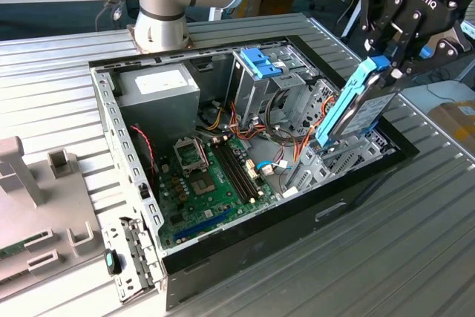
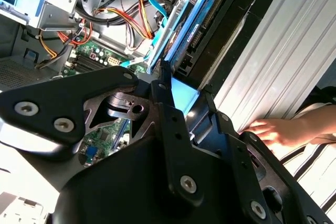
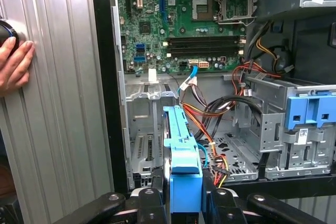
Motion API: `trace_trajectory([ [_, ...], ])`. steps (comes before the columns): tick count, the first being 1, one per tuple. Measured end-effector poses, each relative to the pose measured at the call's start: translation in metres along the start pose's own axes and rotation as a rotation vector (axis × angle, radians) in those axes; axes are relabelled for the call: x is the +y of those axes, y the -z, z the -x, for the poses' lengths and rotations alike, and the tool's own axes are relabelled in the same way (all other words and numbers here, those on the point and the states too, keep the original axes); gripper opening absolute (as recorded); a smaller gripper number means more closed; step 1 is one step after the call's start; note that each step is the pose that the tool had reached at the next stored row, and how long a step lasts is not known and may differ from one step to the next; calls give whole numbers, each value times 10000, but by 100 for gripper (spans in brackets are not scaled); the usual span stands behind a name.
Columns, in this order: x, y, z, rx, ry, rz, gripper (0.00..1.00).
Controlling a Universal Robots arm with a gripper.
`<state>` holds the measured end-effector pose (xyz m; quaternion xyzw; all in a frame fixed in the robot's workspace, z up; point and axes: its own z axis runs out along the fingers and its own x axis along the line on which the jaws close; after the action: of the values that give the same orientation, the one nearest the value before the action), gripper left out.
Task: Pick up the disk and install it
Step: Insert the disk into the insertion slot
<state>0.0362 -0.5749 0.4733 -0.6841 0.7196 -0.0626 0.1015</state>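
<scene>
The end effector [image 1: 387, 63] is clamped on the blue end tab of the disk [image 1: 355, 108], which hangs tilted over the open computer case [image 1: 245, 246], with its lower end near an empty grey bay [image 3: 144, 129]. With so narrow a hold, I judge the disk may swing and strike the bay wall. The orange and red cables [image 3: 226, 106] just beside it could catch. A person's hand [image 3: 13, 61] rests on the ribbed surface [image 3: 63, 103].
</scene>
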Motion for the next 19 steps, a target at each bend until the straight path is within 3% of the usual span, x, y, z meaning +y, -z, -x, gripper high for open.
trace_trajectory([
  [8, 23, -15, -1, 16, 10, 2, 36],
  [9, 25, -19, -2, 18, 8, 41, 36],
  [10, 26, -21, -2, 29, 2, 147, 36],
  [13, 25, -20, -1, 46, 6, 155, 36],
  [16, 27, -33, 3, 120, 57, 155, 36],
  [19, 29, -39, 16, 115, 225, 166, 36],
])
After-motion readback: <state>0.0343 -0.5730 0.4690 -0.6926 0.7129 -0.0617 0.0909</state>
